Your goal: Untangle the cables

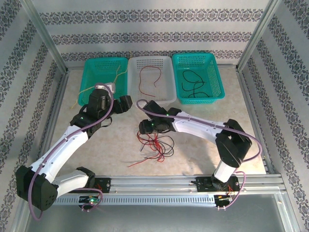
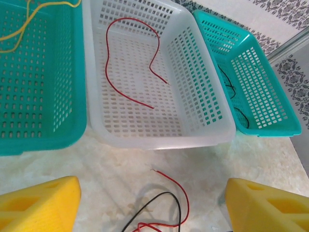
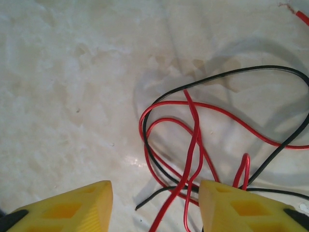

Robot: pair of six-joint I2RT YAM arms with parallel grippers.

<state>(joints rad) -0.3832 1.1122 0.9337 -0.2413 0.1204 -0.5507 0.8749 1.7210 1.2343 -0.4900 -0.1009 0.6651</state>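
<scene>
Red and black cables [image 3: 193, 140] lie tangled on the table [image 3: 72, 72] under your right gripper [image 3: 155, 193], fingers parted around red strands, nothing pinched. Your left gripper [image 2: 153, 195] hangs wide, empty. Farther back, one curly red cable [image 2: 126, 58] sits in the white basket [image 2: 159, 141].

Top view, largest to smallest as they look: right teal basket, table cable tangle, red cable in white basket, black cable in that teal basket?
1. right teal basket
2. cable tangle
3. red cable and black cable: similar spread, too close to rank.
</scene>
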